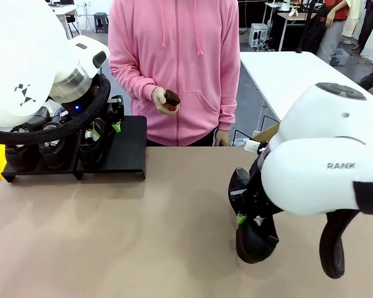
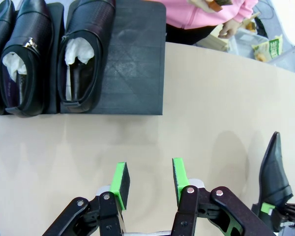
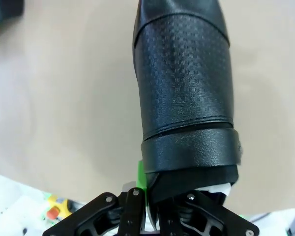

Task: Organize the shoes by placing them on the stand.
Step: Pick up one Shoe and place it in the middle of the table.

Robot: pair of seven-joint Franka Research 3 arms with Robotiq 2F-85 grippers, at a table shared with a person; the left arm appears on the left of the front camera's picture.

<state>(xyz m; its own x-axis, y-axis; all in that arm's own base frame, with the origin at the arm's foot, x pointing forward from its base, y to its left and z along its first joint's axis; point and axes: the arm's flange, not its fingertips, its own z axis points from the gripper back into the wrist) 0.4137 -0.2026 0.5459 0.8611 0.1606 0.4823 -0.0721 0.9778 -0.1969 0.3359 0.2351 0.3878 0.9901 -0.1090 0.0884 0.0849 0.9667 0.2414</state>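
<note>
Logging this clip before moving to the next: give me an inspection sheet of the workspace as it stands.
Surface: tan tabletop, bare in the middle.
Job's things: black stand at the far left with three shoes on it and one open space; a fourth shoe in the right gripper.
Clutter: small brown object in the person's hand.
Grippers: left gripper open, empty, above the table; right gripper shut on the fourth shoe's heel end.
Cables: black hose on the left arm.
Surroundings: person in pink hoodie at the far side; white tables behind.
</note>
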